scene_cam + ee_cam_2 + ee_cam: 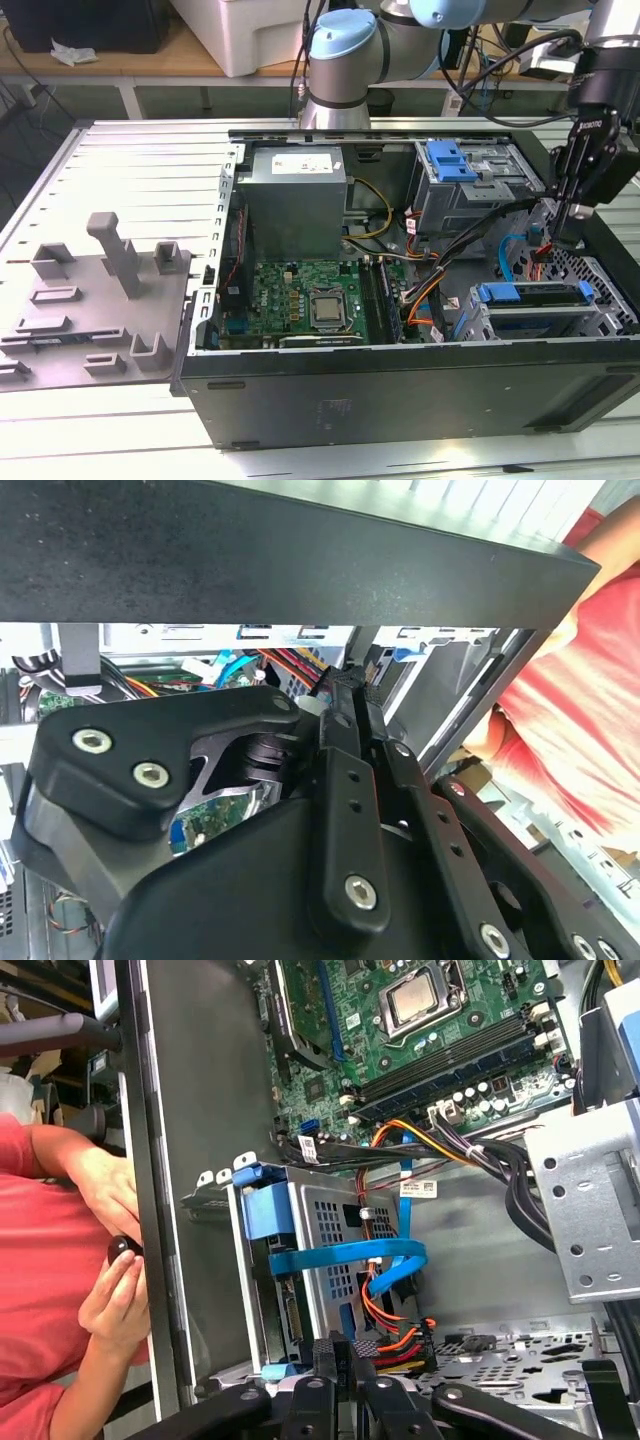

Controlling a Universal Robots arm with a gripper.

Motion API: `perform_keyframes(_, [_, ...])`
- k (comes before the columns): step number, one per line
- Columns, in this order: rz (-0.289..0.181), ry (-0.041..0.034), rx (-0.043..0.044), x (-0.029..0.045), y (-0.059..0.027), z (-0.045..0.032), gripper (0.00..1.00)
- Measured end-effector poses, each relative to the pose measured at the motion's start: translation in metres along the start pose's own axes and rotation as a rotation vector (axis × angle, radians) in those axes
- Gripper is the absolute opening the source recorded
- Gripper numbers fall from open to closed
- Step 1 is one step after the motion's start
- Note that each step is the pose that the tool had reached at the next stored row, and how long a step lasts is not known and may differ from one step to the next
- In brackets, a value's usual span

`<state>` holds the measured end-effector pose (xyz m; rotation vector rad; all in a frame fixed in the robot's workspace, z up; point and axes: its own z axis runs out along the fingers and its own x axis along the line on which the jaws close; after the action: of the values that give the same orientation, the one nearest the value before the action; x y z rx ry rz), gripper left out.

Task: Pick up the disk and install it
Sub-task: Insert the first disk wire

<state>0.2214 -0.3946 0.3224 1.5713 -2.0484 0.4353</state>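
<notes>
Reaching down into the open black metal computer case (400, 372) with the black gripper (560, 236) clenched on something, just beside the silver blue-framed disk (536, 306) seated in its grey corner cage (604, 312).

My arm (340, 55) is silver tubing with pale blue joint caps. My fingers (340, 780) are matte black bars on chunky black links, dotted with silver screws (360, 891).
</notes>
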Motion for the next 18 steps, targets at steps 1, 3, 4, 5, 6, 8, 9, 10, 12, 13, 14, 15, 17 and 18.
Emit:
perform_keyframes(1, [0.001,0.0024,0.0005,-0.0003,0.0001,-0.0002,0.17])
perform_keyframes(3, [0.001,0.0067,0.0013,-0.0007,0.0004,-0.0005,0.17])
perform_keyframes(4, [0.002,0.0091,0.0019,-0.001,0.0006,-0.0007,0.17])
perform_keyframes(5, [0.003,0.0116,0.0024,-0.0013,0.0008,-0.0009,0.17])
perform_keyframes(6, [0.003,0.0144,0.003,-0.0017,0.0012,-0.0012,0.17])
perform_keyframes(8, [0.005,0.0215,0.0044,-0.0025,0.0024,-0.0017,0.17])
perform_keyframes(9, [0.005,0.0249,0.0052,-0.0027,0.0031,-0.0018,0.17])
perform_keyframes(10, [0.006,0.0308,0.0063,-0.0031,0.0045,-0.0019,0.17])
perform_keyframes(12, [0.009,0.0425,0.0088,-0.0032,0.0081,-0.0018,0.17])
perform_keyframes(13, [0.009,0.0491,0.011,-0.0026,0.0118,-0.0011,0.17])
perform_keyframes(14, [0.008,0.0507,0.0123,-0.002,0.0146,-0.0005,0.17])
perform_keyframes(15, [0.006,0.0515,0.0135,-0.0015,0.0174,0.0001,0.17])
perform_keyframes(17, [0.002,0.0517,0.0166,-0.0005,0.0223,0.0012,0.17])
perform_keyframes(18, [0.0,0.0519,0.0181,-0.0001,0.0241,0.0016,0.17])
